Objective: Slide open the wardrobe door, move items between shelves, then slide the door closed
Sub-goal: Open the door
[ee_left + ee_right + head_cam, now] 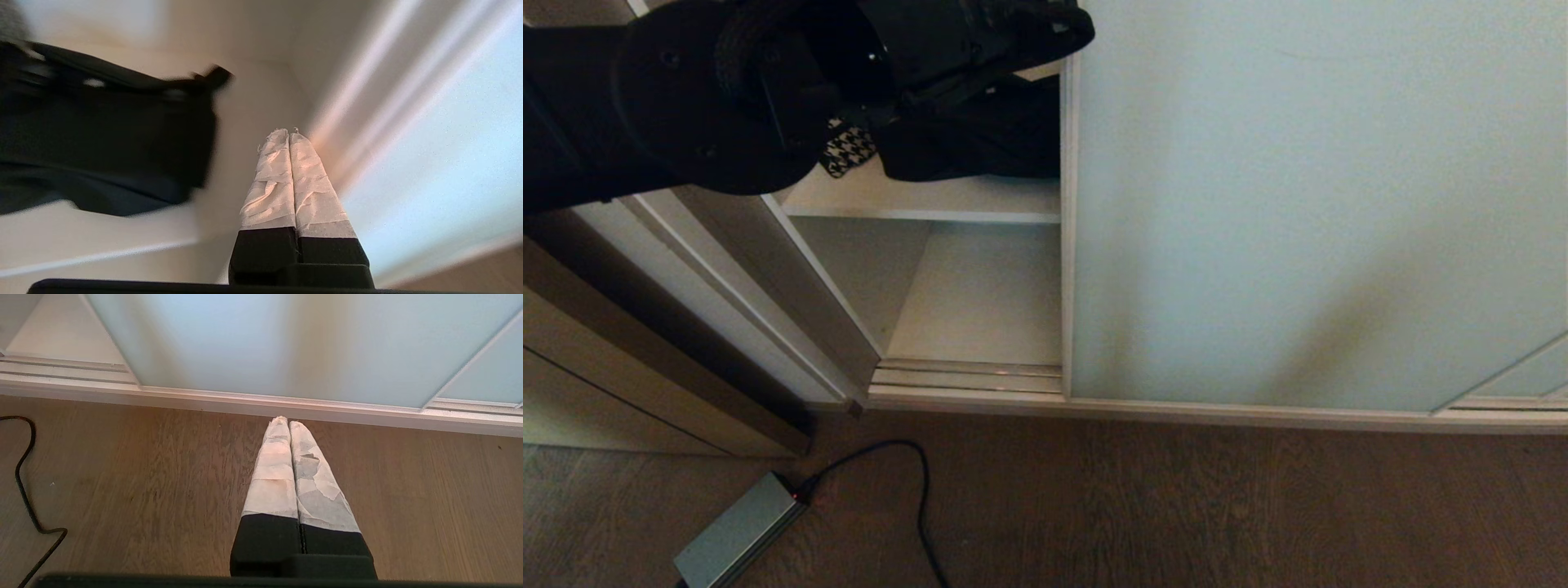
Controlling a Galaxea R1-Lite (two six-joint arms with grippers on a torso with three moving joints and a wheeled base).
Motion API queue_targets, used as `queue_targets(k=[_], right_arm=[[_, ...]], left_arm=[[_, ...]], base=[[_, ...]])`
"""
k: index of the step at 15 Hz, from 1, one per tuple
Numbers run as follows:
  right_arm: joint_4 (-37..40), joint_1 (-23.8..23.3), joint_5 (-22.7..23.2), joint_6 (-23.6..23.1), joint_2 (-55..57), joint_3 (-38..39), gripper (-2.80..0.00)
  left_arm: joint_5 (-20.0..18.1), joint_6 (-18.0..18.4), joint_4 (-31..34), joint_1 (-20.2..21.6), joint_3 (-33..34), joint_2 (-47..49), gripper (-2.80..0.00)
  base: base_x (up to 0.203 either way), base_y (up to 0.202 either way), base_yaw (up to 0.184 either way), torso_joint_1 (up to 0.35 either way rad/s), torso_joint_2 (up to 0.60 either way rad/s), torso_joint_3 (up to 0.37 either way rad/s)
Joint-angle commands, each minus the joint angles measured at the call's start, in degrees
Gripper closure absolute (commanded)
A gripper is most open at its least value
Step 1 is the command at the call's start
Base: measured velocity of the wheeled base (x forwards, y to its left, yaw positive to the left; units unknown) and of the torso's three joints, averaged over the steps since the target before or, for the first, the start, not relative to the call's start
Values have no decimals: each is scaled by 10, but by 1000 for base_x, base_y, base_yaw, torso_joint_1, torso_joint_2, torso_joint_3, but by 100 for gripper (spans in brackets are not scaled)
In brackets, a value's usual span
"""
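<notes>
The sliding wardrobe door (1307, 204), pale blue-green frosted glass, stands slid to the right and leaves the left bay open. A black fabric bag (980, 135) lies on the upper white shelf (931, 200); the lower shelf (980, 302) is bare. My left gripper (1072, 34) is shut with nothing in it, up by the door's left frame edge, just right of the bag. In the left wrist view its taped fingers (289, 132) are pressed together between the bag (102, 134) and the door (449, 143). My right gripper (288, 422) hangs shut over the floor, before the door's bottom rail (261, 402).
A houndstooth cloth (849, 147) lies left of the bag. On the wooden floor lie a grey power brick (737, 531) and its black cable (921, 498). The wardrobe's side panel (792, 302) bounds the opening on the left.
</notes>
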Motion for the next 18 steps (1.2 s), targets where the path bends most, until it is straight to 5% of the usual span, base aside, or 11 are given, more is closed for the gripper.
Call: queue_targets(k=[1,8,13,18], right_arm=[[0,0,0,0,0,0,0],[0,0,0,0,0,0,0],[0,0,0,0,0,0,0],[0,0,0,0,0,1,0]], left_arm=[[0,5,-1,-21,-2,9,0],[18,6,-26,-38,-4,18,0],[168,86,-25,60,50,-42,0],[196,123,-26,213,236,-185,0]], base=[[0,0,0,0,0,0],[0,0,0,0,0,0],[0,0,0,0,0,0],[0,0,0,0,0,0]])
